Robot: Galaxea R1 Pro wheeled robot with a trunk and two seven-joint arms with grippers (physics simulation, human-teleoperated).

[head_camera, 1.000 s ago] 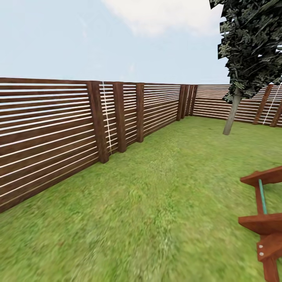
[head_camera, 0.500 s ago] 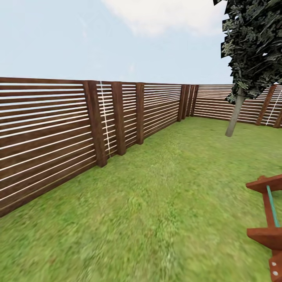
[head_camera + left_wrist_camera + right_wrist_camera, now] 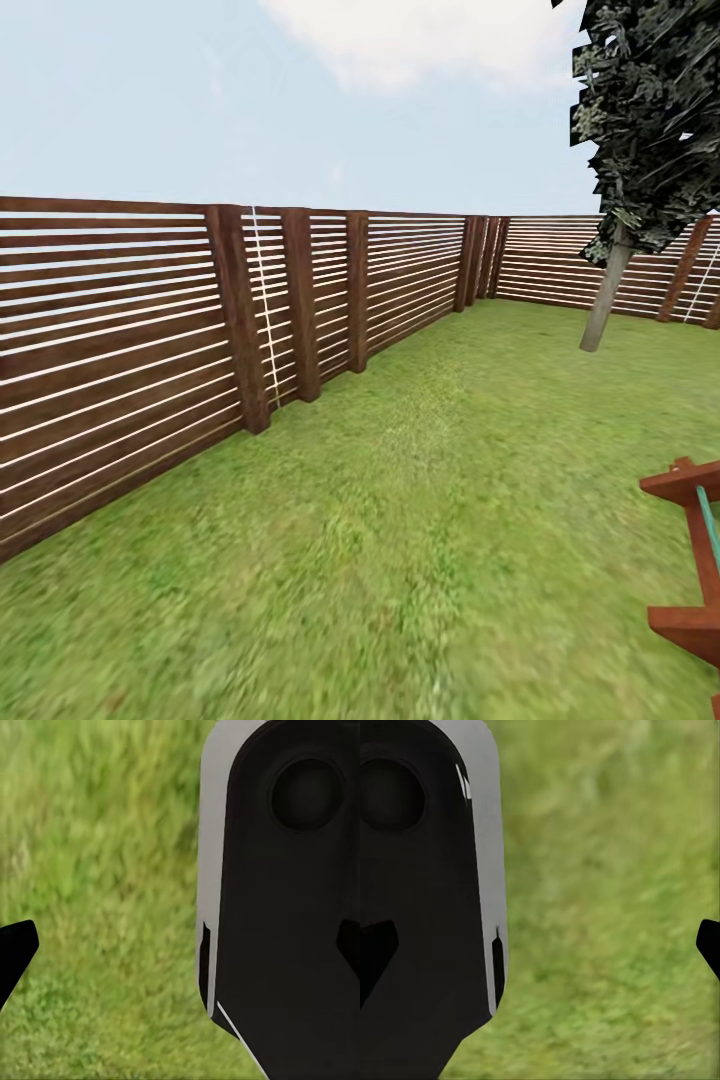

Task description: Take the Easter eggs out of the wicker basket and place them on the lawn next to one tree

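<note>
The lawn (image 3: 420, 520) of mottled green grass runs ahead of me to the far corner of the garden. A tree (image 3: 608, 300) with a thin grey leaning trunk and a dark canopy stands at the back right, close to the fence. The Easter eggs and the wicker basket are out of view. My left gripper (image 3: 180, 952) is open over grass, its dark fingertips (image 3: 11, 952) wide apart. My right gripper (image 3: 544, 945) is open too, also above grass with nothing held. A black and grey part of my own body (image 3: 292, 892) lies behind each gripper.
A brown horizontal-slat fence (image 3: 120, 340) lines the left side and continues across the back (image 3: 540, 260). A red-brown wooden frame (image 3: 690, 560) with a teal bar juts in at the lower right edge.
The whole head view has shifted: fence posts slid left, while the tree and the red wooden frame slid right and the frame lower. The camera has moved forward over the grass.
</note>
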